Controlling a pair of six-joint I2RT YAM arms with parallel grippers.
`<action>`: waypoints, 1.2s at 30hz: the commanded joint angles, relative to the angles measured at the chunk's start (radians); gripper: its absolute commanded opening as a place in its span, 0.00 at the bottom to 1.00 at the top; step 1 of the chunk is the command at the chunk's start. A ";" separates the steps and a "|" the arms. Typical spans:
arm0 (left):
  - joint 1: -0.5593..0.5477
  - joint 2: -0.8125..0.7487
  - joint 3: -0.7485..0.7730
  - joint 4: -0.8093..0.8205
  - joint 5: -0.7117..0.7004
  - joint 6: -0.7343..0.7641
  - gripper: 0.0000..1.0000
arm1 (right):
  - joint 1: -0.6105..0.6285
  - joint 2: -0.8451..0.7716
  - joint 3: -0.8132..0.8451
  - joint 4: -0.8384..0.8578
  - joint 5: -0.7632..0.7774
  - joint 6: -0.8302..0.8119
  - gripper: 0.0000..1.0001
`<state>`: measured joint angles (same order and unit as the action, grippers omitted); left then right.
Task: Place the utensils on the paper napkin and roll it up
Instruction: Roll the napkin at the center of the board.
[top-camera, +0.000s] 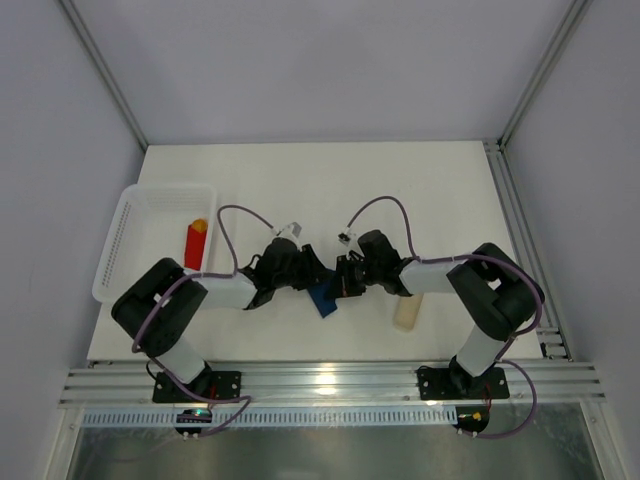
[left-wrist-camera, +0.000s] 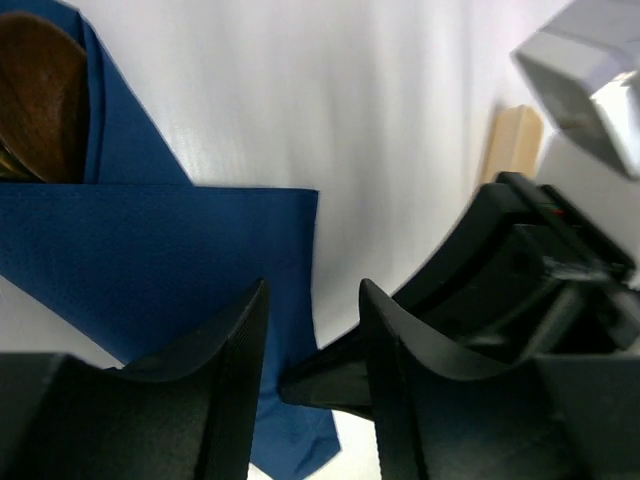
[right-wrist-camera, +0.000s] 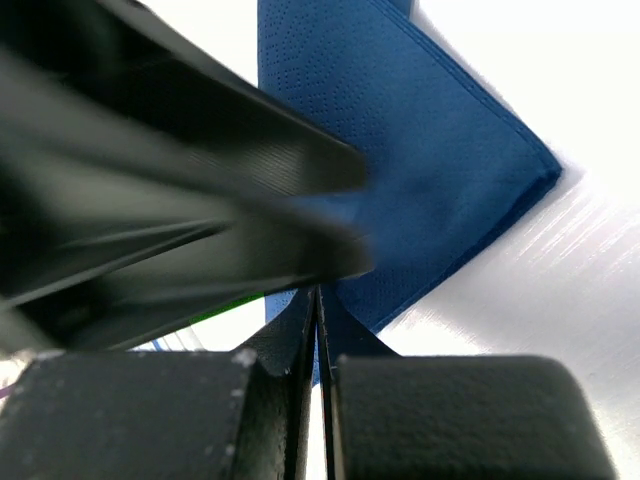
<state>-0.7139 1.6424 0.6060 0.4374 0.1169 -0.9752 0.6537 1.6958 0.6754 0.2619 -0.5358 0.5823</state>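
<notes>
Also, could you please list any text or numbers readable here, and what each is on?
None: no word, number or logo is readable in any view.
The paper napkin shows only embossed dots.
The red block and beige bar show no legible marking.

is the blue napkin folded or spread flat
Folded: in the left wrist view one napkin layer overlaps another beside a brown utensil.
</notes>
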 joint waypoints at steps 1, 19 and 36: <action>-0.004 -0.108 0.020 -0.058 -0.042 0.053 0.45 | 0.004 0.025 -0.014 0.007 0.048 -0.009 0.04; -0.027 -0.460 -0.222 -0.283 -0.131 -0.148 0.70 | 0.006 0.030 -0.014 0.020 0.040 0.002 0.04; -0.107 -0.340 -0.305 -0.065 -0.198 -0.333 0.75 | 0.006 0.019 -0.014 0.022 0.040 0.016 0.04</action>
<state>-0.8162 1.2621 0.3290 0.2890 -0.0536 -1.2694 0.6537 1.7065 0.6746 0.2840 -0.5377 0.6060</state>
